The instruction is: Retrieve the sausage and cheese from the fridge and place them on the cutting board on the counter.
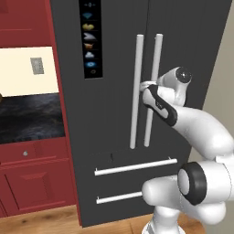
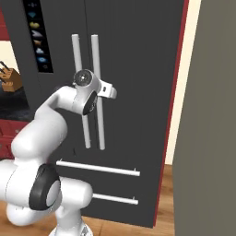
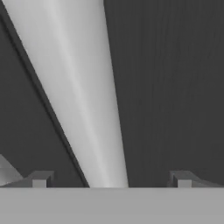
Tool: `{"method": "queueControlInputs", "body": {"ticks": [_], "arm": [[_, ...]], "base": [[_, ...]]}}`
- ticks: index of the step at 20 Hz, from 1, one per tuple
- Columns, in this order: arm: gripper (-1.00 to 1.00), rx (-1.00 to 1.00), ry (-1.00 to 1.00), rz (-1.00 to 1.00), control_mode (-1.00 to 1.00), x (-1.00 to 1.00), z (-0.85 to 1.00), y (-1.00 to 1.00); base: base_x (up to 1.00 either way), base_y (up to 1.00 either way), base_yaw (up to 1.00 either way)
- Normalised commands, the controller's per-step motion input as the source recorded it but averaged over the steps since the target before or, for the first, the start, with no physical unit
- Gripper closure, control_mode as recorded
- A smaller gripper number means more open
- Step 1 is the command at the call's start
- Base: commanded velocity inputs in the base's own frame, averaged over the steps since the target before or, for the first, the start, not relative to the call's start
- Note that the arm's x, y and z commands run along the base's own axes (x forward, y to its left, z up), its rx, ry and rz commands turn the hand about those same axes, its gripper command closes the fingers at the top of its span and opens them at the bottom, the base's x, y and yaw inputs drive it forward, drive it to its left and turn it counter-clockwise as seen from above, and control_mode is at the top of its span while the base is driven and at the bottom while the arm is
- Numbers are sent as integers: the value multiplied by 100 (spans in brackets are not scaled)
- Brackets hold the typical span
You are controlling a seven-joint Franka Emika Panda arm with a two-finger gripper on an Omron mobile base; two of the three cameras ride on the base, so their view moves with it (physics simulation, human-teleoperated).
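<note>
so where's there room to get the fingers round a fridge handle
Free: the dark door face right of the bar handle, between it and the right fingertip. Tight: the two upright handles sit close either side of the door seam, and the gripper is already there, open around one.

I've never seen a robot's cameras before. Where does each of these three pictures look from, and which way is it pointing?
Left base view: behind the arm's left, facing the closed fridge and the counter beside it; the white arm rises lower right.
Right base view: behind the arm's right, facing the same fridge doors; the arm rises lower left.
Hand view: on the hand, looking along the gripper at a white bar handle lying between its open fingertips.
Both base views share the fridge, its paired handles and the arm.
</note>
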Motion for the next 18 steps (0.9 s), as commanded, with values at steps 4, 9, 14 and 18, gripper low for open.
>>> {"method": "queueControlInputs", "body": {"ticks": [4,9,14,18], "arm": [[-100,0,0,0,-100,54,-10,0],[-100,0,-2,0,-100,53,-29,0],[100,0,0,-1,-100,30,-14,0],[100,-3,2,0,-100,-20,0,0]], "base": [[0,0,0],[0,0,0],[0,0,0],[0,0,0]]}}
